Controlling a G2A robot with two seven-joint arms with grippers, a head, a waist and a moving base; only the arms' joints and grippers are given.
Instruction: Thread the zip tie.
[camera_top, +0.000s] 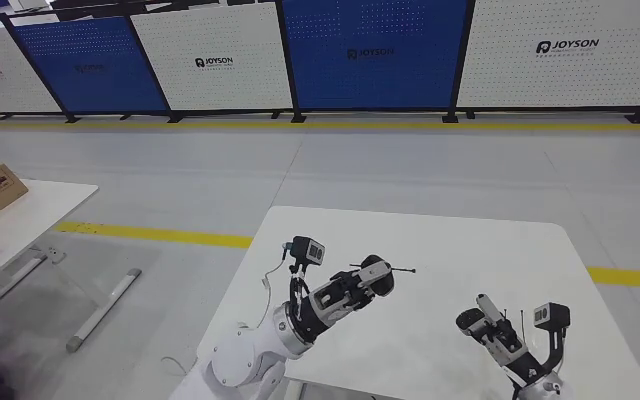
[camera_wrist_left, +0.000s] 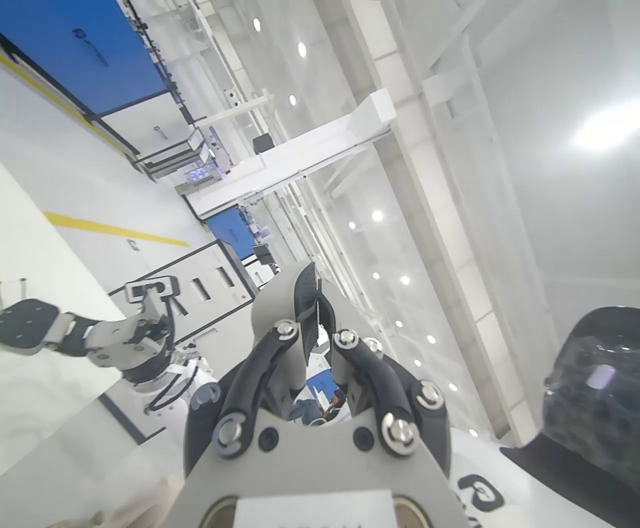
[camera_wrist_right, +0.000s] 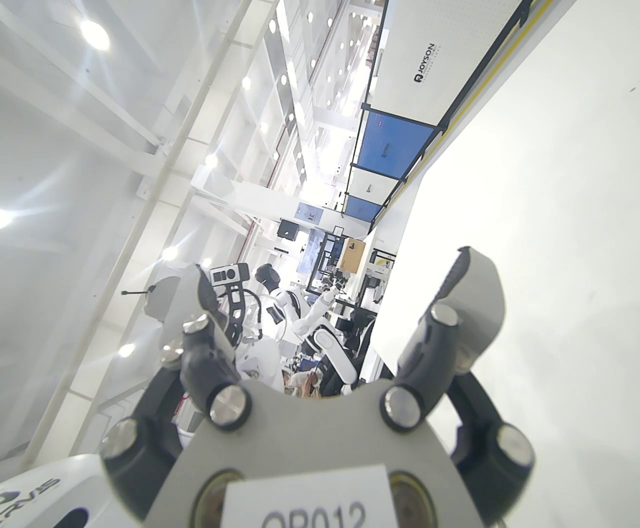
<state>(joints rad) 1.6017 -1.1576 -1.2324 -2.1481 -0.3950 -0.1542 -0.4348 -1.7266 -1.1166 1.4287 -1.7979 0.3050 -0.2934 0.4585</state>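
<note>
The left gripper (camera_top: 380, 272) (camera_wrist_left: 312, 300), raised over the bench (camera_top: 450, 240), is clamped on the zip tie (camera_top: 402, 269) (camera_wrist_left: 311, 315), while the right gripper (camera_top: 478, 314) (camera_wrist_right: 332, 272) gapes empty well apart; threading looks not yet begun, so the right likely must next catch the tie's free end

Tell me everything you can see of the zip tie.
The zip tie is a thin, straight black strip, plastic by its look, with a small thicker head at its free tip. The left end effector is shut on it, pinching it between the pads. It juts out over the white table, toward the right end effector's side. Nothing else touches it, and no loop shows.
</note>
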